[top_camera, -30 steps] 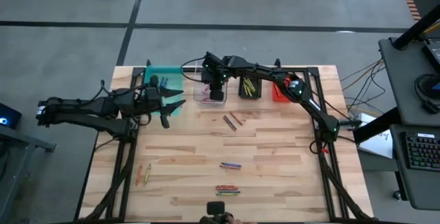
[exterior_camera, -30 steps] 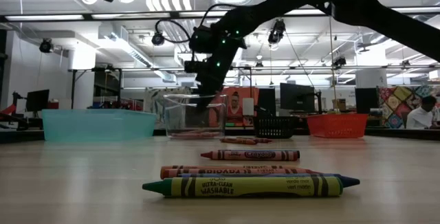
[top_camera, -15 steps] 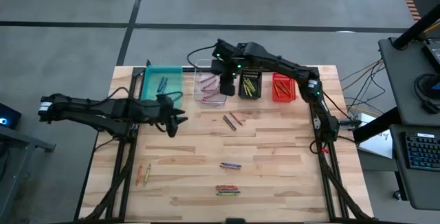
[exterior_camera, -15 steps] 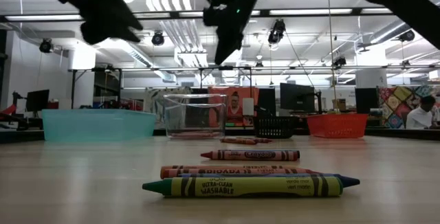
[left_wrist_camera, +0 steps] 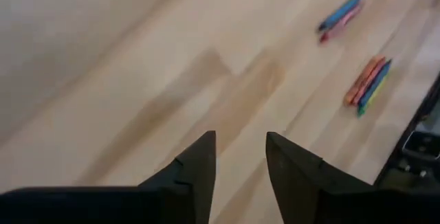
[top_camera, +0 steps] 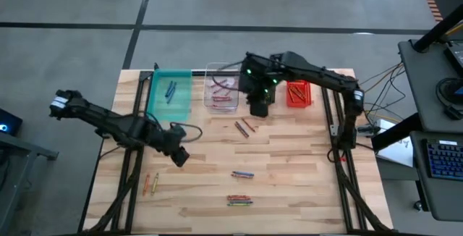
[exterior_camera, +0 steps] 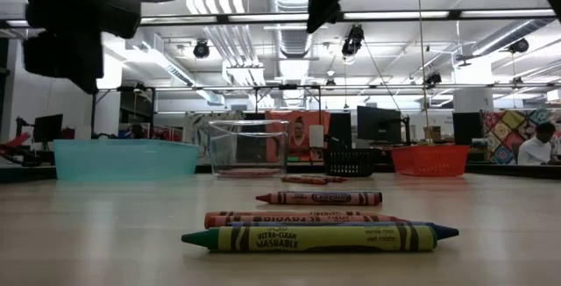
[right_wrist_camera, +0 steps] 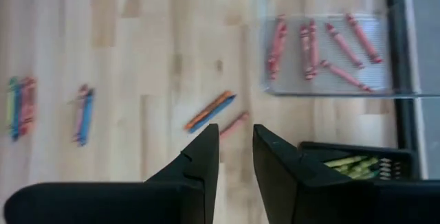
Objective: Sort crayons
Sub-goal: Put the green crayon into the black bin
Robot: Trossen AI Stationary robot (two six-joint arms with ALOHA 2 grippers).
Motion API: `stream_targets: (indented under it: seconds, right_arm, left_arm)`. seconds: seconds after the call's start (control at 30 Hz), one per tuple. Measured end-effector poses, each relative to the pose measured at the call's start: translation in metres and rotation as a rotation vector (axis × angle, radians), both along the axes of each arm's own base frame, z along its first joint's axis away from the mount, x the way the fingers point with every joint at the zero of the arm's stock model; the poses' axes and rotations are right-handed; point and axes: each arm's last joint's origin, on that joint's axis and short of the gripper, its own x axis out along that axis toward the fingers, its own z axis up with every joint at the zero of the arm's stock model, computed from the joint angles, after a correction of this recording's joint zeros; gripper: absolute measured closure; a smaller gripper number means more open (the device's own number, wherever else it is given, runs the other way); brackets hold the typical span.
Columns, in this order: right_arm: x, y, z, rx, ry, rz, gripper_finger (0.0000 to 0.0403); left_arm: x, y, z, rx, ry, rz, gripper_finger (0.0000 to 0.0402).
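- The left gripper (top_camera: 179, 156) hangs over bare wood on the left half of the counter (top_camera: 289, 185), below the teal bin (top_camera: 171, 91) in the high view — its jaws stand a little apart with nothing between them.
- The right gripper (top_camera: 259, 108) hovers above the black bin (right_wrist_camera: 357, 162), just beside the clear bin (top_camera: 221, 91); its jaws too show a narrow gap and hold nothing.
- Loose crayons (top_camera: 245, 127) lie mid-counter as a small group.
- A second group of crayons (top_camera: 242, 174) lies nearer the front edge, and a third cluster (top_camera: 239, 200) sits closest to it.
- A separate pair (top_camera: 150, 184) lies by the left front side.
- Sorted ones: blue sticks in the teal bin, pink-red ones in the clear bin, yellow ones in the black bin — and the red bin (top_camera: 298, 93) holds some too.
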Motion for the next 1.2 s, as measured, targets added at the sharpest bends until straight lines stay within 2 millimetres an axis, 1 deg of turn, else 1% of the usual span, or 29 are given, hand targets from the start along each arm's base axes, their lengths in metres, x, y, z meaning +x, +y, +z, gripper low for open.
stream_targets:
  seconds: [0.07, 0.17, 0.23, 0.43, 0.53, 0.63, 0.77, 0.83, 1.2]
  right_arm:
    - [-0.006, 0.012, 0.000, 0.004, -0.012, 0.014, 0.0326]
    - [-0.014, 0.029, -0.009, 0.015, -0.017, 0.030, 0.0323]
    - [-0.018, 0.039, -0.016, 0.019, -0.038, 0.040, 0.0322]
    - [-0.028, 0.069, -0.038, 0.041, -0.091, 0.072, 0.0321]
    - [-0.028, 0.081, -0.047, 0.048, -0.118, 0.095, 0.0321]
    - [-0.028, 0.092, -0.051, 0.054, -0.114, 0.121, 0.0321]
    - [-0.026, 0.102, -0.054, 0.049, -0.111, 0.148, 0.0321]
    - [-0.025, 0.105, -0.054, 0.050, -0.113, 0.157, 0.0321]
    - [-0.024, 0.108, -0.054, 0.055, -0.123, 0.156, 0.0321]
  left_arm:
    - [0.000, -0.010, 0.002, 0.001, 0.066, -0.004, 0.0295]
    - [0.002, -0.025, 0.003, 0.018, 0.138, -0.005, 0.0296]
    - [0.001, -0.034, -0.001, 0.029, 0.205, 0.021, 0.0296]
    - [-0.003, -0.061, -0.023, 0.006, 0.375, 0.123, 0.0293]
    - [-0.006, -0.072, -0.034, 0.002, 0.462, 0.152, 0.0280]
    - [-0.008, -0.080, -0.045, 0.012, 0.536, 0.176, 0.0258]
    - [-0.012, -0.092, -0.057, 0.037, 0.607, 0.159, 0.0231]
    - [-0.016, -0.097, -0.063, 0.049, 0.650, 0.178, 0.0225]
    - [-0.041, -0.127, -0.077, 0.086, 0.686, 0.317, 0.0246]
